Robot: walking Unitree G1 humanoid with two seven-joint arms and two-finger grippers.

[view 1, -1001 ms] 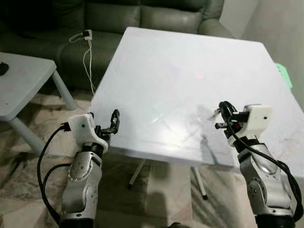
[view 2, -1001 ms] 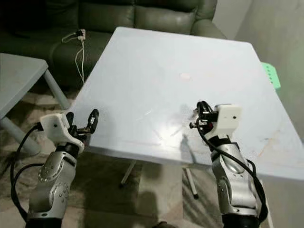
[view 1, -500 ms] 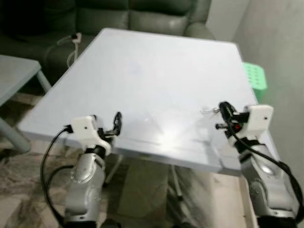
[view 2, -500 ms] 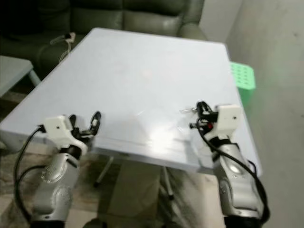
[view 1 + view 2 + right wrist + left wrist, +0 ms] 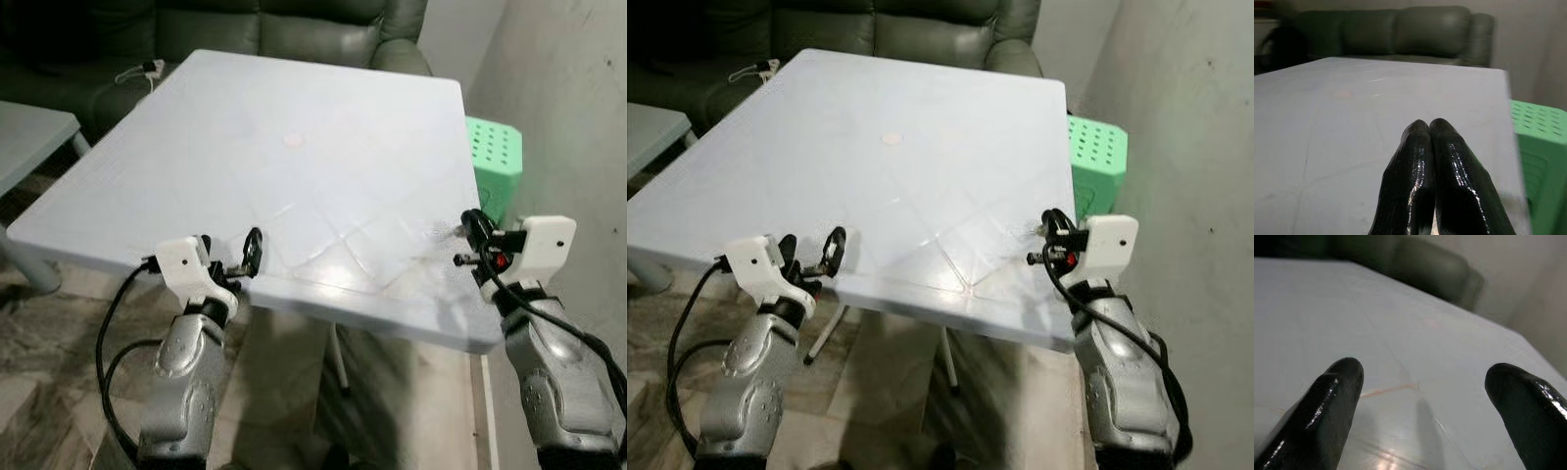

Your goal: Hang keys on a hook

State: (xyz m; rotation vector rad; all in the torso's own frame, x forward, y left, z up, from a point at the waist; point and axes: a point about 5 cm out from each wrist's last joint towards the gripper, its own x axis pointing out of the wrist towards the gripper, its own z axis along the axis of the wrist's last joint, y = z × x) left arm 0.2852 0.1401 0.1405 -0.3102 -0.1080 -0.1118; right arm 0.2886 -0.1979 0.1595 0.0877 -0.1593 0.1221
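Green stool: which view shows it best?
The left eye view: the green stool shows part of its perforated top, beside the table's far right corner. The right eye view gives much the same, slightly closer to the wall. The right wrist view catches a blurred part of it past the shut fingers.

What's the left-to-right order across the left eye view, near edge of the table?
left gripper → white table → right gripper, green stool behind it
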